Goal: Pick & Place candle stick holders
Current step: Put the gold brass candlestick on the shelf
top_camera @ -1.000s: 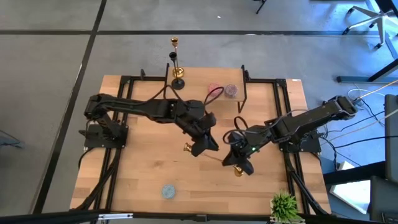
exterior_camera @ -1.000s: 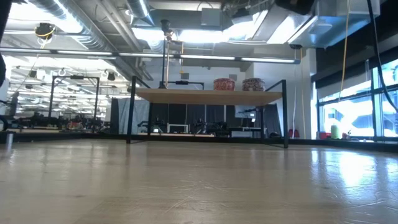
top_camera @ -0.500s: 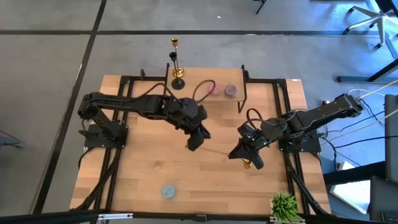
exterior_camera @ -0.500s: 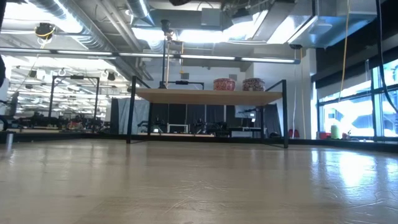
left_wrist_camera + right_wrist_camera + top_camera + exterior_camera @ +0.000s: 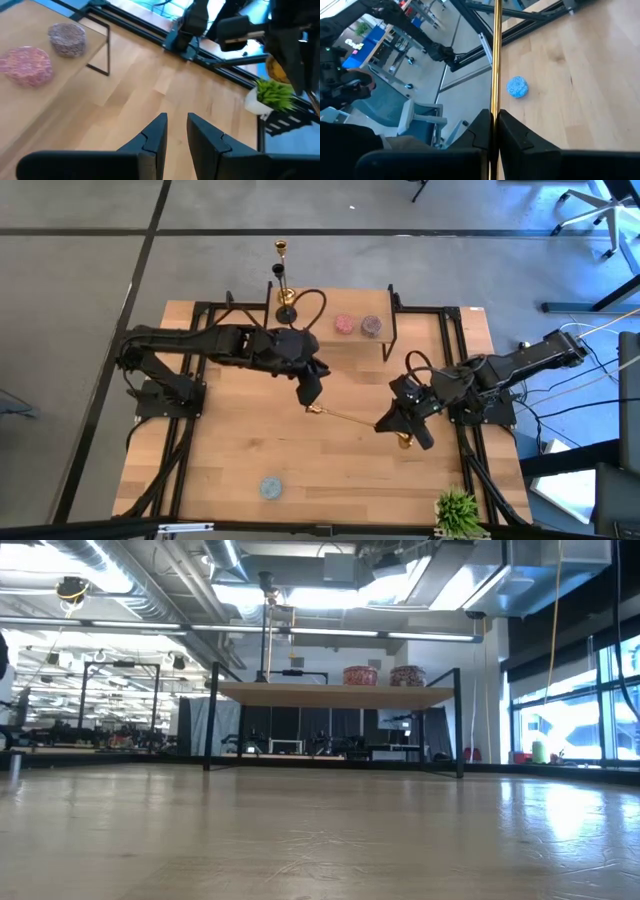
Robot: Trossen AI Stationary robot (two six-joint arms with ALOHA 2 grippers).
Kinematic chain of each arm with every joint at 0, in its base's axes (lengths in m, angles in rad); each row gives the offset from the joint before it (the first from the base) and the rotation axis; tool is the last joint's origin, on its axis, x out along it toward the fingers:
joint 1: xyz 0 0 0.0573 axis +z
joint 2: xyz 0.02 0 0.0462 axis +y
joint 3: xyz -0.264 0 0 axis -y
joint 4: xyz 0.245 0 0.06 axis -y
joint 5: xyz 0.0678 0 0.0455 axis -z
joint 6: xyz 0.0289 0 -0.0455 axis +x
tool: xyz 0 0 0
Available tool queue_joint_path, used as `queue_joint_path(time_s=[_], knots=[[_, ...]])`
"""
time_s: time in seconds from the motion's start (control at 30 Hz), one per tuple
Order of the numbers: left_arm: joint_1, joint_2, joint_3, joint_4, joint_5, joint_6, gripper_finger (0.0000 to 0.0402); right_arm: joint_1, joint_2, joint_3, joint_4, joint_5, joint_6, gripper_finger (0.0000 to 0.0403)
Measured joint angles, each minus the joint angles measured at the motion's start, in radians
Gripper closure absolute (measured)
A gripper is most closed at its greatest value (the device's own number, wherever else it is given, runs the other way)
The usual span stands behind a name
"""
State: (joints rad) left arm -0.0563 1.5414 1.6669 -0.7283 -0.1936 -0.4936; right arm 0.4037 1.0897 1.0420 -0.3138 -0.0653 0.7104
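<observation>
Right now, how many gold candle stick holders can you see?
2. One candle stick holder stands upright at the shelf's far-left corner; the other hangs tilted over mid-table in the right pincer.

Grey floor [image 5: 80,330] surrounds the wooden table [image 5: 240,450]; ceiling lights [image 5: 330,595] and windows [image 5: 560,730] brighten the room.

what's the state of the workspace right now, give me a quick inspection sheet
surface: wooden table, bare over most of its top, with a raised shelf at its far edge
job's things: one gold candlestick held off the table, tilted; a second candlestick upright at the shelf's end
clutter: a pink and a grey-purple round piece on the shelf, a blue round piece near the front edge, a small green plant at the front corner
grippers: right gripper shut on the candlestick's stem; left gripper slightly parted, empty, beside the candlestick's cup end
cables: loops above both wrists; loose leads on the floor by the right arm
surroundings: office chairs, grey floor
</observation>
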Motion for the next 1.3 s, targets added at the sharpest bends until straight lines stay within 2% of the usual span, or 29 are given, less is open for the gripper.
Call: queue_joint_path(time_s=[0.17,0.33,0.6,0.83,0.97,1.1,1.2,1.3], knots=[[0.007,0.0,0.0,0.012,-0.032,0.003,0.0332,0.008,0.0,0.0,0.0,-0.006,-0.003,0.0384],[0.009,-0.001,-0.002,0.011,-0.113,0.005,0.0332,0.026,0.0,0.003,0.003,0.003,-0.013,0.0384],[0.008,-0.101,-0.002,-0.019,-0.276,-0.008,0.0337,0.06,0.0,0.003,0.009,0.153,-0.011,0.0384],[0.007,-0.242,-0.03,-0.277,-0.385,-0.151,0.0371,0.077,-0.012,0.002,0.178,0.335,-0.067,0.0384],[-0.013,-0.328,-0.113,-0.275,-0.387,-0.216,0.0385,0.077,-0.014,0.002,0.294,0.411,-0.112,0.0384],[-0.067,-0.393,-0.239,-0.156,-0.361,-0.248,0.0385,0.077,-0.014,0.002,0.39,0.459,-0.142,0.0384],[-0.118,-0.434,-0.377,0.083,-0.351,-0.214,0.0385,0.077,-0.014,0.002,0.447,0.497,-0.156,0.0384],[-0.154,-0.461,-0.532,0.388,-0.321,-0.174,0.0388,0.077,-0.014,0.002,0.489,0.511,-0.176,0.0384]])
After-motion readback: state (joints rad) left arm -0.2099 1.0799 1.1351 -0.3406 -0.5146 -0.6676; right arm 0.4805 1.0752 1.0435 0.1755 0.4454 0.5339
